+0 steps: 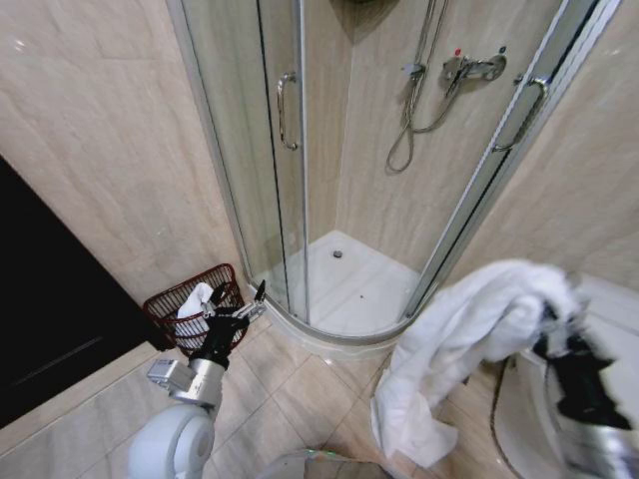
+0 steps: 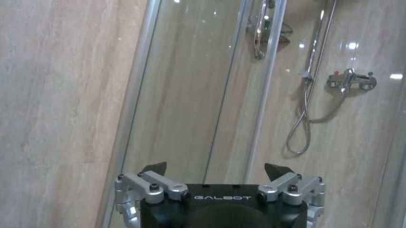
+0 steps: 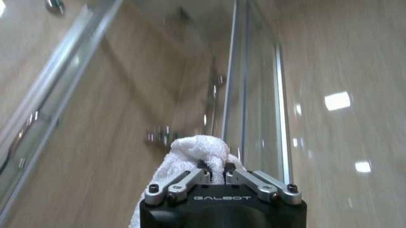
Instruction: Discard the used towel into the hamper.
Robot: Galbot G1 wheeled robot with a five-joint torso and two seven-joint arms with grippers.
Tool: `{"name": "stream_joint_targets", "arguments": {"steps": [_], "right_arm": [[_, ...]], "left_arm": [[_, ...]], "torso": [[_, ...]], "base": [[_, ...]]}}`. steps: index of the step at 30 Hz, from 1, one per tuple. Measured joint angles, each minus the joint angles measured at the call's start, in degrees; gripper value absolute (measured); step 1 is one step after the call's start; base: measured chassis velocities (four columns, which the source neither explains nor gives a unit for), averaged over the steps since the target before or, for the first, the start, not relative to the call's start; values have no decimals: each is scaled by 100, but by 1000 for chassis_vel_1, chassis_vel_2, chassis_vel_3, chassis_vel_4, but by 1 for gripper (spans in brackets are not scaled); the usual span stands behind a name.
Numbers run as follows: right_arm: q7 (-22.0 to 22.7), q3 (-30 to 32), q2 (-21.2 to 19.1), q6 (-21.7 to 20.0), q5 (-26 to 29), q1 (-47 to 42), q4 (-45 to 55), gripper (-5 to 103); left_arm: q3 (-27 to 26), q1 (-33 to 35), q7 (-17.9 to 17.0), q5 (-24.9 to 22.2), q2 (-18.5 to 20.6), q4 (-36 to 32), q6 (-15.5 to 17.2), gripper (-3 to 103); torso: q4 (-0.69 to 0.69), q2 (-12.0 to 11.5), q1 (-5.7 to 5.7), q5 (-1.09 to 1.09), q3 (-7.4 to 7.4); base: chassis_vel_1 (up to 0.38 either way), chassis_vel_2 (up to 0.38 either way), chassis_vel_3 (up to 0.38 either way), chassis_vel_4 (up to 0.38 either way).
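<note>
A white towel (image 1: 469,339) is held raised at the right, clamped in the right gripper (image 3: 216,175), and hangs toward the tiled floor (image 1: 290,384). The left gripper (image 1: 243,311), jaws spread and empty, is held beside the hamper (image 1: 165,304), which stands against the wall left of the shower cabin (image 1: 349,299) with white cloth inside.

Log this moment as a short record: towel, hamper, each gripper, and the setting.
towel: white, hanging from the right gripper, off the floor
hamper: on the tiled floor beside the shower enclosure, with something white already in it
right gripper: shut on the towel, raised on the robot's right
left gripper: open, empty, near the hamper
task state: towel not yet in hamper
</note>
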Motion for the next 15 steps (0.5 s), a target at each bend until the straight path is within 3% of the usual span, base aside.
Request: {"name": "stream_joint_targets", "arguments": {"steps": [5,10,15], "right_arm": [[520,691,-880,-628,714,680,184,8],[958,926,-1299,-760,1161,964,161,8],[1055,1103,-1476,-725,1404,1065,130,8]], "left_arm": [[0,0,0,0,1,0,0,100],[0,0,0,0,1,0,0,100],[0,0,0,0,1,0,0,100]], "torso": [[0,0,1,2,1],[0,0,1,1,1],[-1,1,1,1,1]], "base": [[0,0,0,0],[0,0,0,0],[0,0,0,0]]}}
